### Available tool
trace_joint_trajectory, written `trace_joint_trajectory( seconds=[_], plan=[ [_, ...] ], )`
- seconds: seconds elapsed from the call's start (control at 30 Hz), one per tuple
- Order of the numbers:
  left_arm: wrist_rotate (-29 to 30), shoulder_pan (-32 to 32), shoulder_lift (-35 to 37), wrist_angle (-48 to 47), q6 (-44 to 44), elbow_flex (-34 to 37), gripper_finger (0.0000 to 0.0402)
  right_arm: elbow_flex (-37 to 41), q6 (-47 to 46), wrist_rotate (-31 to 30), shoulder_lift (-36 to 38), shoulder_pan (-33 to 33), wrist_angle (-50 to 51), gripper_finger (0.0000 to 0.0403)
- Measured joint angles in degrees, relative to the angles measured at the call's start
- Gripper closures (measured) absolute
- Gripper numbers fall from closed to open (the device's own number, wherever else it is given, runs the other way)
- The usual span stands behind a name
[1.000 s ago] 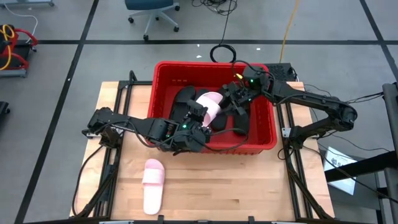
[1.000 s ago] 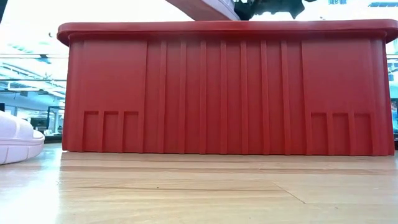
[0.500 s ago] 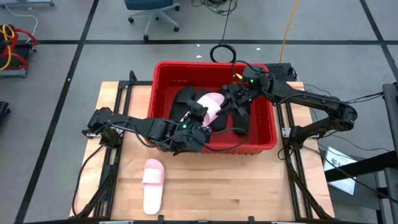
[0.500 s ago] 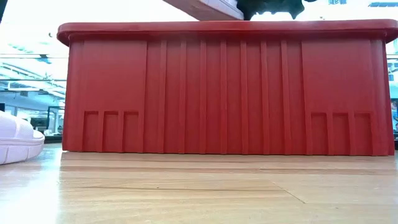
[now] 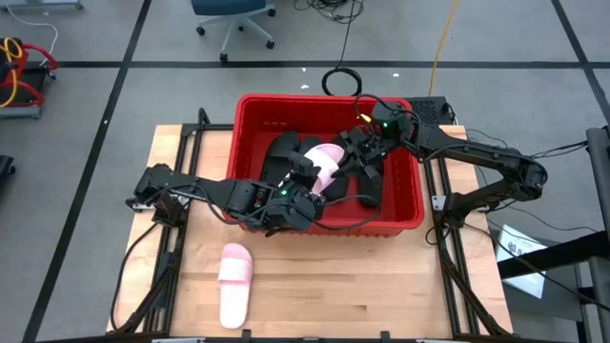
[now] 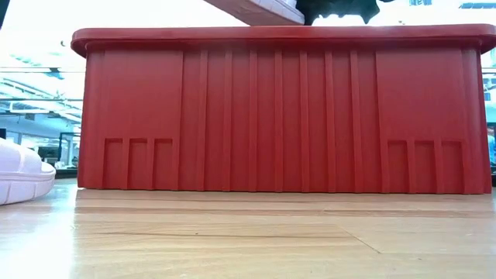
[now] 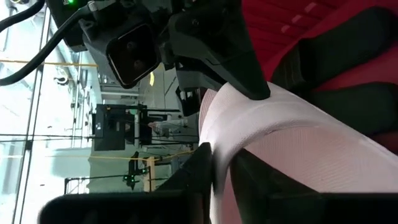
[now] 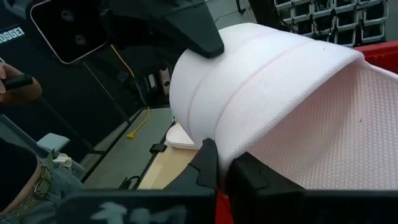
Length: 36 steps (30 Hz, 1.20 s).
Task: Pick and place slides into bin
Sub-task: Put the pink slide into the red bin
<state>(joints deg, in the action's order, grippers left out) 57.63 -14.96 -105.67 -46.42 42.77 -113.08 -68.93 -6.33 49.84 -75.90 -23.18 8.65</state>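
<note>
The red bin (image 5: 400,195) stands on the far half of the wooden table (image 5: 334,286). In the low view its ribbed front wall (image 6: 279,108) fills almost the whole picture and hides everything inside. From the high view, the bin holds several black slides (image 5: 283,152) on the left part of its floor and more black slides (image 5: 367,181) near the middle and right. Above them, one pale pink slide (image 5: 327,159) is held in the air between the two arms.

Near the front edge of the table, to the left and just in front of the bin, a second pink slide (image 5: 233,283) lies flat. Its rounded end shows at the left edge of the low view (image 6: 19,174).

The left gripper (image 5: 303,171) reaches over the front wall of the bin and begins to let go of the near end of the raised pink slide; in the left wrist view its fingers (image 7: 202,165) are still around the edge of the pink strap (image 7: 292,137). The right gripper (image 5: 355,151) comes from the far right side and is pressed together on the other end of the same slide; in the right wrist view its fingers (image 8: 208,163) clamp the pink strap (image 8: 280,106). So the slide hangs over the middle of the bin, held by the right gripper as the left one lets go.

Beyond the table, an office chair (image 5: 233,14) stands on the grey floor.
</note>
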Motion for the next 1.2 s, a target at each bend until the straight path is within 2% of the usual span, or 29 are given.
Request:
trace_joint_trajectory(
  seconds=[0.17,0.3,0.57,0.77,0.93,1.2],
  plan=[
    [1.31,0.0,-0.02,0.1,0.03,0.0,0.03,0.0,-0.02,0.06,0.04,-0.84,0.87,0.0401],
    [2.07,-0.28,-0.13,0.2,-2.58,0.0,0.0279,0.0,0.31,0.13,1.03,-4.53,4.81,0.0401],
    [2.49,-1.57,1.01,2.37,-6.1,-0.09,0.0273,0.02,2.94,-0.46,4.28,-16.61,11.64,0.0402],
    [2.71,-1.75,3.0,4.7,-7.62,-0.07,0.0273,0.02,8.35,-0.5,6.71,-23.67,15.55,0.0402],
    [4.18,-1.68,4.52,6.34,-8.74,-0.05,0.0273,0.0,20.48,-0.35,8.03,-25.47,24.44,0.0401],
    [4.19,-1.46,6.43,7.25,-10.62,-0.07,0.0273,0.0,49.11,-0.49,7.21,-25.51,42.95,0.04]
  ],
)
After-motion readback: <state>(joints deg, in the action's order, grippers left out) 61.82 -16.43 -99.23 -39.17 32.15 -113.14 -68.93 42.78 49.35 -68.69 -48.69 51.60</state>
